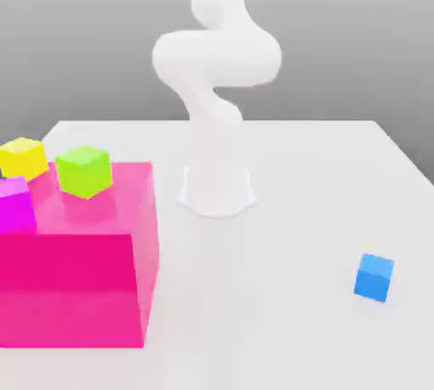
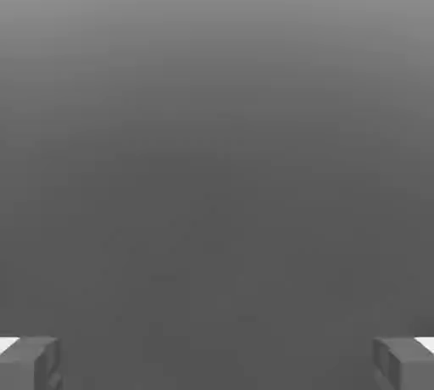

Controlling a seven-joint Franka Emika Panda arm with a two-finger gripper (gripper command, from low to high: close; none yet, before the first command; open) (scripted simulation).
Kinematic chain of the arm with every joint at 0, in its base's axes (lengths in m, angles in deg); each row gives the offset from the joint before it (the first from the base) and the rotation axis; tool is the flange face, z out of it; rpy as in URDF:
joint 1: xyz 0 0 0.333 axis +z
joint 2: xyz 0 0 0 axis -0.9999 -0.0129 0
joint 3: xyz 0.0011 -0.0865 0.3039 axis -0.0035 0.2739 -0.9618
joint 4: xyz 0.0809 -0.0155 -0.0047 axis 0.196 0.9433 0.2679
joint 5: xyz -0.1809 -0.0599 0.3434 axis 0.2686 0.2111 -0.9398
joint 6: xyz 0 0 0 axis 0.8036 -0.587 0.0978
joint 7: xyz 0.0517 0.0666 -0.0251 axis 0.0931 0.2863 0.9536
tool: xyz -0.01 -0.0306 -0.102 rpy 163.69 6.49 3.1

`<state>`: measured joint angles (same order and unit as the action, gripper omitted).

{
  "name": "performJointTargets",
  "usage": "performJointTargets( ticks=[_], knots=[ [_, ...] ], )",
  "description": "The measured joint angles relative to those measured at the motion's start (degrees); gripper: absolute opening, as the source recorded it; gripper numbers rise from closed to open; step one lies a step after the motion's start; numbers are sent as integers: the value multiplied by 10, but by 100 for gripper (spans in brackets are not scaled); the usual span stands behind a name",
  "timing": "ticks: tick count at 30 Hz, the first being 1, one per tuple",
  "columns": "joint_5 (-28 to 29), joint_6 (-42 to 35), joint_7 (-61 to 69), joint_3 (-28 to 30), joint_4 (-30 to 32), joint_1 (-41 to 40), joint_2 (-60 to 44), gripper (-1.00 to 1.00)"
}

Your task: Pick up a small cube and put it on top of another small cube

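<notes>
At the near right of the white table (image 1: pixel 322 168), a small blue cube (image 1: pixel 374 277) is seen alone. On the big pink block (image 1: pixel 85 278) at the left, green (image 1: pixel 84 170), yellow (image 1: pixel 23 158) and magenta (image 1: pixel 15 203) cubes are set. The gripper (image 2: pixel 217 363) is spread wide, nothing held.

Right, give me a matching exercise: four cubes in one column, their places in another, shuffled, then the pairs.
Things:
1. blue cube
2. green cube
3. yellow cube
4. small pink cube

Places:
A. on the big pink block, nearest the arm's base
B. alone on the bare table
C. at the picture's left edge, on the block's front
D. behind the green one, far left

Pairs: 1-B, 2-A, 3-D, 4-C
</notes>
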<state>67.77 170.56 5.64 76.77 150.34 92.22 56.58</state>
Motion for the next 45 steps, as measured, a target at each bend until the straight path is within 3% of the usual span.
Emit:
performJointTargets(
  ticks=[13, 20, 23, 27, 28, 35, 41, 45],
  knots=[
    [-11, 156, 119, -87, 130, 147, -273, 0],
    [27, 240, 151, -140, 198, 223, -420, 0],
    [70, 281, 133, -131, 208, 242, -485, 0],
    [130, 346, 90, -74, 194, 287, -568, 0],
    [139, 359, 83, -61, 191, 298, -584, -100],
    [141, 361, 81, -60, 191, 299, -586, -100],
    [56, 273, 145, -117, 212, 260, -475, -100],
    [42, 185, 184, -70, 171, 164, -423, -100]
  ],
)
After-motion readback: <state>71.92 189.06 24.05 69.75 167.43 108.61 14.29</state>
